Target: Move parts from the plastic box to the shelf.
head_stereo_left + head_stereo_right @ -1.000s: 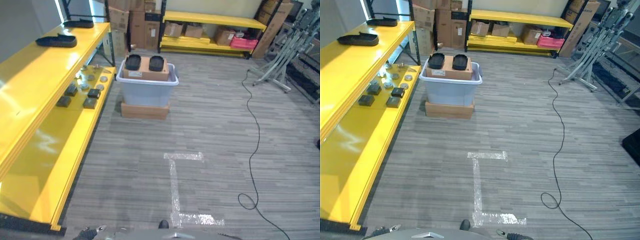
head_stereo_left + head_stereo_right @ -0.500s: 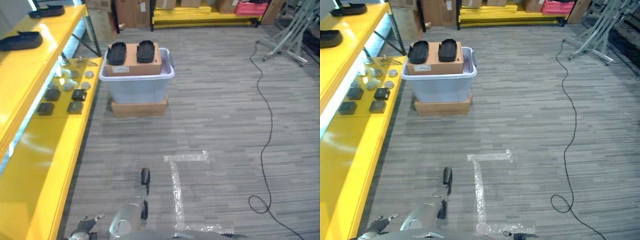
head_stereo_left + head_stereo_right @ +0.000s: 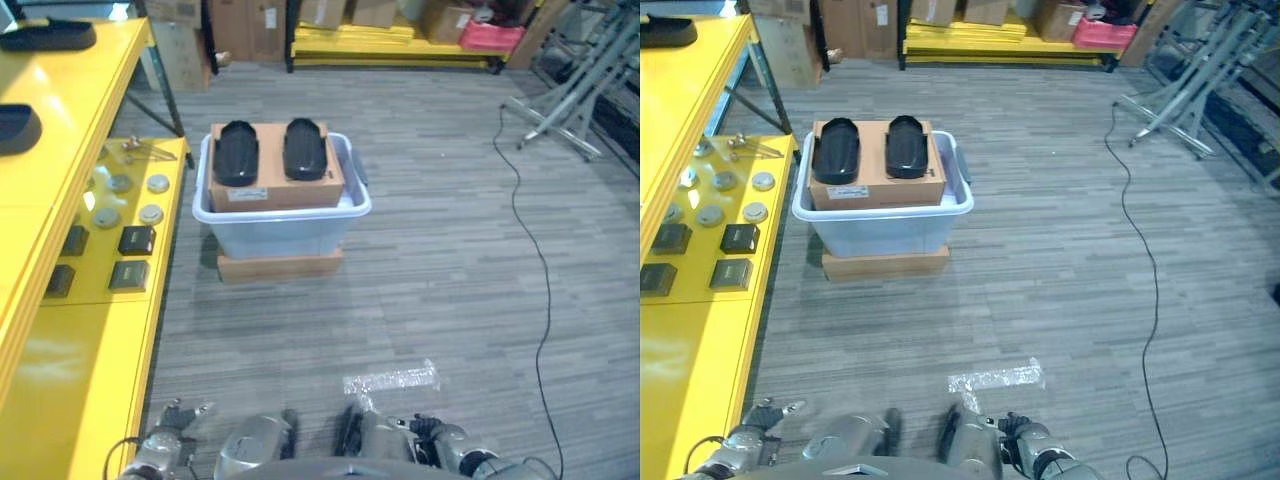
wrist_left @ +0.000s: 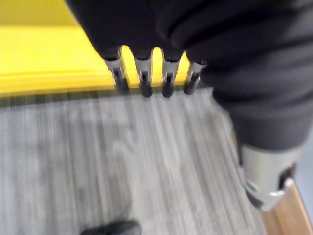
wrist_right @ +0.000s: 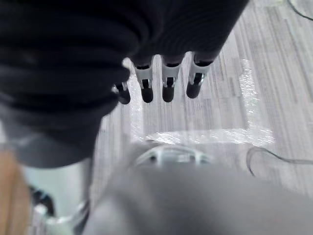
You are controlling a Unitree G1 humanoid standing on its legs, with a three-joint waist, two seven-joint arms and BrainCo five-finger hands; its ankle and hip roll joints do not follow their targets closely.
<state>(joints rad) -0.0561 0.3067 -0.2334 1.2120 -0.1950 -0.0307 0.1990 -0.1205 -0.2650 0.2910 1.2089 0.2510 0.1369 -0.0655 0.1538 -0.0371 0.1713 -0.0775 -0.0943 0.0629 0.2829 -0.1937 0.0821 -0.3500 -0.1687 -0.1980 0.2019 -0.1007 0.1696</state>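
Shelf (image 3: 90, 330): you see the yellow shelf on the left, with small dark and round parts (image 3: 135, 240) lying on it.
Left hand (image 3: 165, 448): low beside the shelf edge, fingers straight and relaxed, holding nothing.
Plastic box (image 3: 280, 222): in the middle, on a flat carton; a cardboard box (image 3: 275, 180) with two black parts (image 3: 237, 152) lies on top.
Right hand (image 3: 455, 450): low above the floor, fingers relaxed, empty.

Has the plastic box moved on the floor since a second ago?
No. The plastic box still sits squarely on its cardboard base beside the yellow shelf; the whole view shifted, so the camera moved, not the box.
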